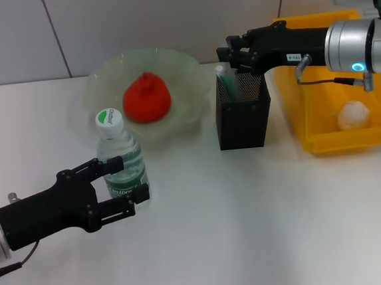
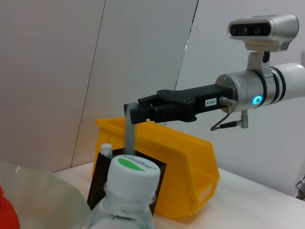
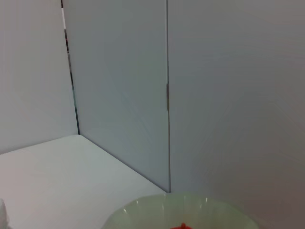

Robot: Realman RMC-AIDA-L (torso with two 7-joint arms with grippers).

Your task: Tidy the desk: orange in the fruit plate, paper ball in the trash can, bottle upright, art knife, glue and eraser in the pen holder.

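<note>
The red-orange squat orange already lies in the pale-green translucent fruit plate with the wavy rim, near the far edge of the white worktop. The white crumpled paper ball rests inside the bright yellow rectangular trash can at the right edge. The small clear bottle with green label and white cap stands upright, just behind the spread fingers of our left gripper, which do not seem to press it. Our right gripper pinches the thin grey glittery glue stick over the black mesh pen holder, where the mint-green art knife already stands. We judge that the glue must still be dropped. We cannot find the eraser. Nothing blocks the holder's mouth.
</note>
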